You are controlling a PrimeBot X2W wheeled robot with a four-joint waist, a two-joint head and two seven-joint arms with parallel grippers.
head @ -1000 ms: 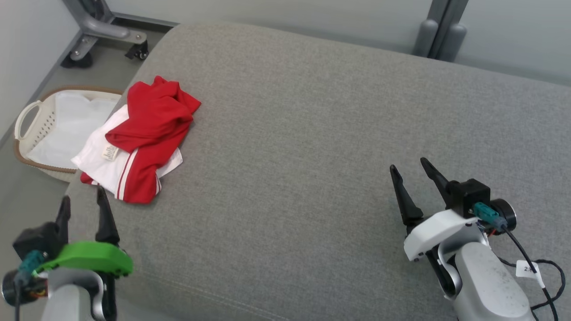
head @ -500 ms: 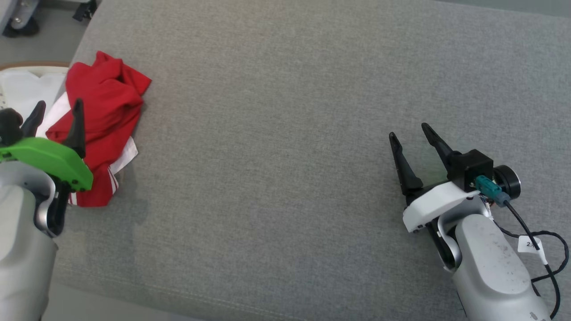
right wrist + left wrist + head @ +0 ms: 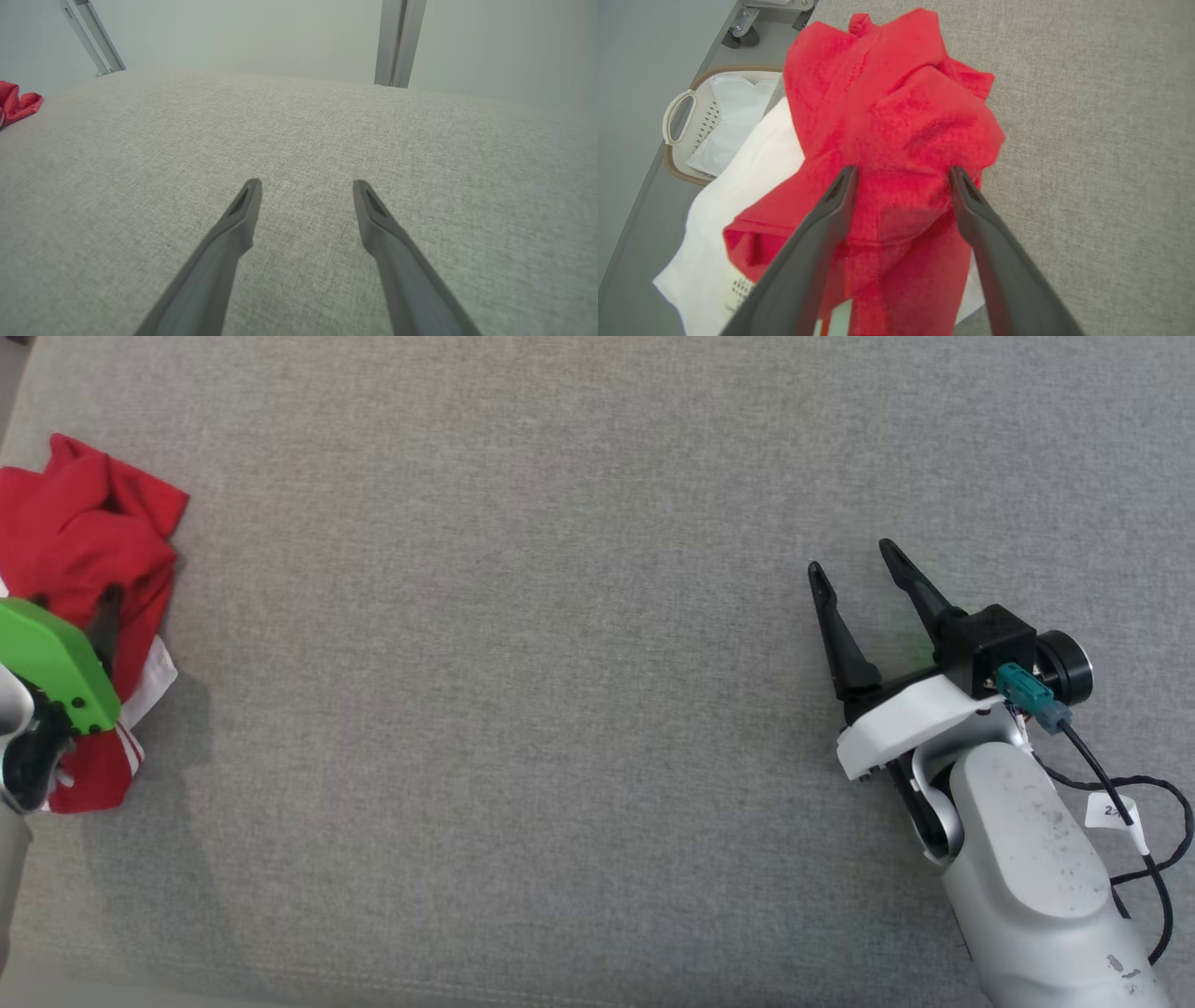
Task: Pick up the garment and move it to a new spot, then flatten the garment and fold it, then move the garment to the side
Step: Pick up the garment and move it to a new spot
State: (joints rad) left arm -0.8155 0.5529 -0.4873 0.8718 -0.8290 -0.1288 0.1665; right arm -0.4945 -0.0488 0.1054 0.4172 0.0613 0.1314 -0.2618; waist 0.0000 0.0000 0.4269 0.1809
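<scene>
Left claw: my left gripper point(image 3: 902, 171) is spread wide, one dark finger on each side of a raised red fold. I cannot tell whether the tips touch the cloth.
Right claw: my right gripper point(image 3: 850, 557) is spread wide too, holding nothing, over bare cushion well apart from the garment.
Garment: the crumpled red and white garment point(image 3: 896, 107) lies at the left end of the grey fabric cushion point(image 3: 560, 663), red bunched over white.
Head view: my green wrist cover point(image 3: 56, 672) hides part of the garment.
Left wrist view: I also see a cream plastic laundry basket point(image 3: 706, 122) on the floor past the cushion edge, with white cloth point(image 3: 733, 116) inside.
Right wrist view: a red corner of the garment shows at the far left.
</scene>
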